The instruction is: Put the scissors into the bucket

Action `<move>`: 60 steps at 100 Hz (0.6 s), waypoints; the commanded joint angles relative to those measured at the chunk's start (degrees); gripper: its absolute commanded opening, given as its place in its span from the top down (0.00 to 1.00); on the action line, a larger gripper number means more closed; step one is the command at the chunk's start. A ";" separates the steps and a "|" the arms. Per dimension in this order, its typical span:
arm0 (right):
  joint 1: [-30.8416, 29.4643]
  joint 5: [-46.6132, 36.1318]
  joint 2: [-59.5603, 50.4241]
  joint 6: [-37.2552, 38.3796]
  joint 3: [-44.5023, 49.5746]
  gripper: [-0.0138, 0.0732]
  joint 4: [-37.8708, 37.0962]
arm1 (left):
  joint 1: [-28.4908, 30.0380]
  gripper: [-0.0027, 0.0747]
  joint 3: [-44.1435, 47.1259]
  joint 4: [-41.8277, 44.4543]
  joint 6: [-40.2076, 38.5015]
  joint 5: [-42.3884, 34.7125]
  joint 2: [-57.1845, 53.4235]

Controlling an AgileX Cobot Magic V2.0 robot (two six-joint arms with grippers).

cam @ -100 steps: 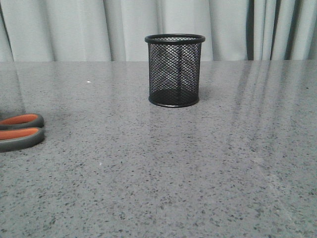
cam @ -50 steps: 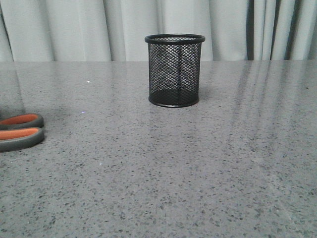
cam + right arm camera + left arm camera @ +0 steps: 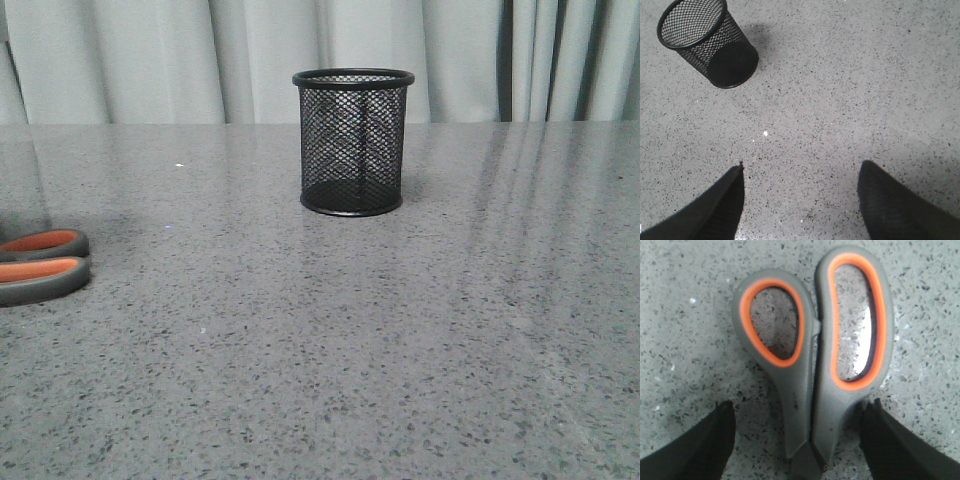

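Front view: shows neither end effector; only handle loops of the scissors [image 3: 40,265] visible at the left edge, lying flat on the grey speckled counter [image 3: 330,330].
Bucket: black wire-mesh bucket [image 3: 352,141] upright on the counter, well apart from the scissors, nothing visible inside; pale curtain [image 3: 150,60] behind.
Left end effector: left end effector [image 3: 800,440] spread open, gripping nothing; dark fingers [image 3: 700,445] low over the counter on either side of the scissors' handle shanks.
Scissors relative to left end effector: scissors [image 3: 810,355] lying directly between the open fingers, orange-lined loops reaching out beyond the fingertips; handles closed against each other; gaps of bare counter between each finger and the handles, so not touching; only the dark base of the blades in sight at the bottom edge of the left wrist view.
Right end effector: right end effector [image 3: 802,200] wide open, holding nothing; fingers [image 3: 895,205] above bare counter [image 3: 850,90].
Bucket relative to right end effector: bucket [image 3: 707,42] well ahead of the fingertips and off toward the side of one finger, standing on its base, rim open to the camera, interior looking empty as far as the mesh shows.
Task state: scissors flat on the counter, not in the bucket.
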 commanded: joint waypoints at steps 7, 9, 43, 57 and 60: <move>-0.22 -2.54 0.22 -0.78 -1.94 0.34 1.30 | -0.51 0.51 -0.80 -1.25 0.24 0.87 0.28; -0.22 -2.54 0.22 -0.78 -1.94 0.34 1.30 | -0.51 0.55 -0.80 -1.25 0.24 1.04 0.43; -0.22 -2.64 0.22 -0.78 -1.94 0.34 1.35 | -0.58 0.99 -1.25 -1.25 -1.98 3.46 0.35; -0.22 -2.64 0.22 -0.78 -1.94 0.34 1.35 | -0.58 0.99 -4.47 -1.25 -5.32 6.36 -0.17; -0.22 -2.64 0.22 -0.78 -1.94 0.34 1.35 | -0.58 0.99 -5.49 -1.25 -5.72 7.41 -0.68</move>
